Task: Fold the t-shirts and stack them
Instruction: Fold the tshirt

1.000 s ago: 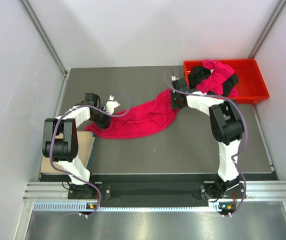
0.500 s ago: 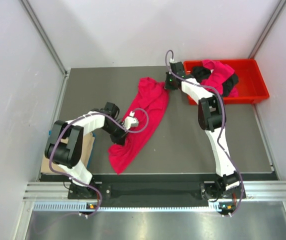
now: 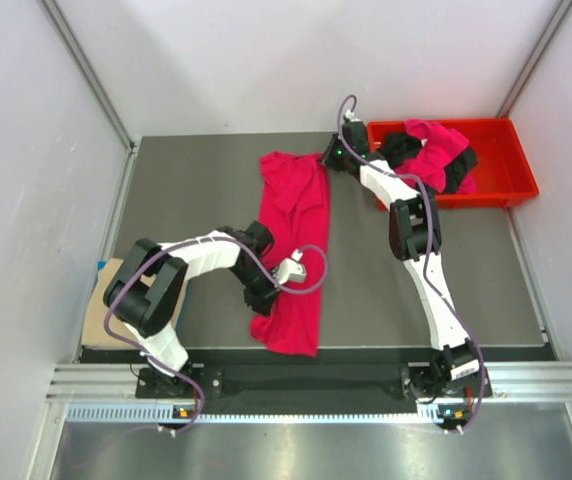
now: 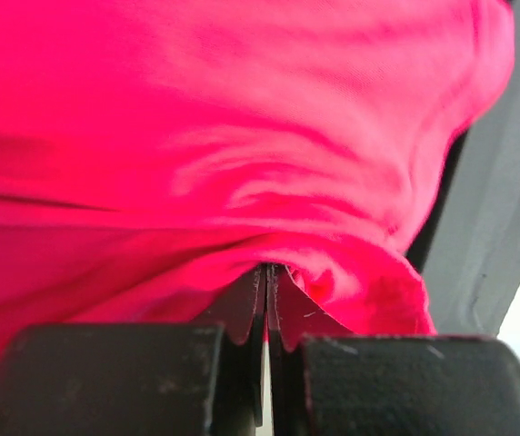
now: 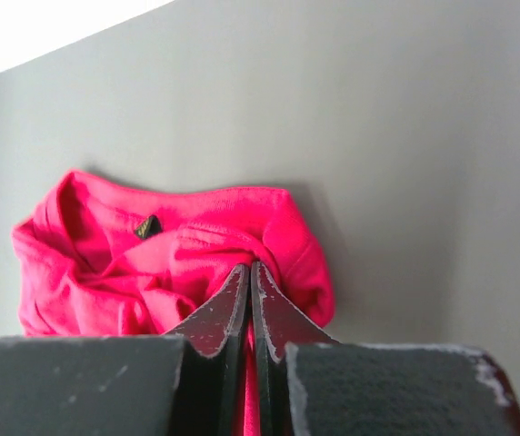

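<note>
The grey surface point(image 3: 166, 190) is taking up most of what I am seeing, and a bright magenta t-shirt point(image 3: 296, 215) is stretching along it as a long strip, running from the far middle down towards the near edge between the two arms. At the far right corner the red tray point(image 3: 514, 186) is sitting with a heap in it, another pink t-shirt point(image 3: 438, 143) draping over a black t-shirt point(image 3: 398, 148). At the near left a tan piece of cardboard point(image 3: 96, 320) is lying flat, partly under the left arm. The left fingers point(image 4: 246, 304) are pressing tight together on a fold of the magenta cloth low on the strip's left edge, the fabric bulging right over their tips. The right fingers point(image 5: 228, 304) are likewise pinching shut on the strip's far right corner, just beside the tray's left end, where the cloth is bunching up in front of them. A small dark label point(image 5: 146, 227) is showing in that bunch, near the neckline.
</note>
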`<action>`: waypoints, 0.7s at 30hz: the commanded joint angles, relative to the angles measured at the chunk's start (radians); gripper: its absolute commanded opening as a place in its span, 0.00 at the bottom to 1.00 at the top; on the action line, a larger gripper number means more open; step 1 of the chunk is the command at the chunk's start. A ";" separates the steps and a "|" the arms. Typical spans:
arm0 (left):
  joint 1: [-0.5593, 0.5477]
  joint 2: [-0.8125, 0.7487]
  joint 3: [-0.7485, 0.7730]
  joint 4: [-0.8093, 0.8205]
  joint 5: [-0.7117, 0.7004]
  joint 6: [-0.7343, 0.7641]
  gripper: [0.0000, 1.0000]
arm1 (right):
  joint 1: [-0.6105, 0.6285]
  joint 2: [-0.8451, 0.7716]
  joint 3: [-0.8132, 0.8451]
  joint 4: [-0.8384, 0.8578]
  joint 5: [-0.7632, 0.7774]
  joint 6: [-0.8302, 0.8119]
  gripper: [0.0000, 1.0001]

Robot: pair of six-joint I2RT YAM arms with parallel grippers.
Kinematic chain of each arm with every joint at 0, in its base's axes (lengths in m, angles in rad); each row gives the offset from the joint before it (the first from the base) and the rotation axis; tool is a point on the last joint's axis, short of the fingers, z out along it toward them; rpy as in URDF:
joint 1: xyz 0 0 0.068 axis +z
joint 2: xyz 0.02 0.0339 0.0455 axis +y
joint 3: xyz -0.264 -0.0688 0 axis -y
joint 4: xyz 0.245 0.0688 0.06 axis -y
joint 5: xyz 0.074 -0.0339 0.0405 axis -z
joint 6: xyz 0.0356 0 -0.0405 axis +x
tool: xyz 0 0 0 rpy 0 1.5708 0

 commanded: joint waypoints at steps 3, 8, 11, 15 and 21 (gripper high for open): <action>-0.060 -0.006 0.009 -0.037 0.038 -0.023 0.04 | -0.003 0.064 0.075 0.115 0.011 0.084 0.03; -0.066 -0.067 -0.039 -0.035 -0.100 -0.081 0.14 | -0.002 0.038 0.073 0.135 0.043 0.067 0.16; -0.066 -0.148 -0.037 -0.078 -0.172 -0.105 0.29 | -0.002 0.001 0.066 0.129 0.055 0.037 0.30; -0.066 -0.193 -0.019 -0.187 -0.284 -0.144 0.44 | -0.002 -0.083 0.044 0.112 0.078 -0.032 0.47; -0.066 -0.305 -0.024 -0.242 -0.387 -0.181 0.45 | 0.005 -0.256 -0.040 0.071 0.094 -0.117 0.64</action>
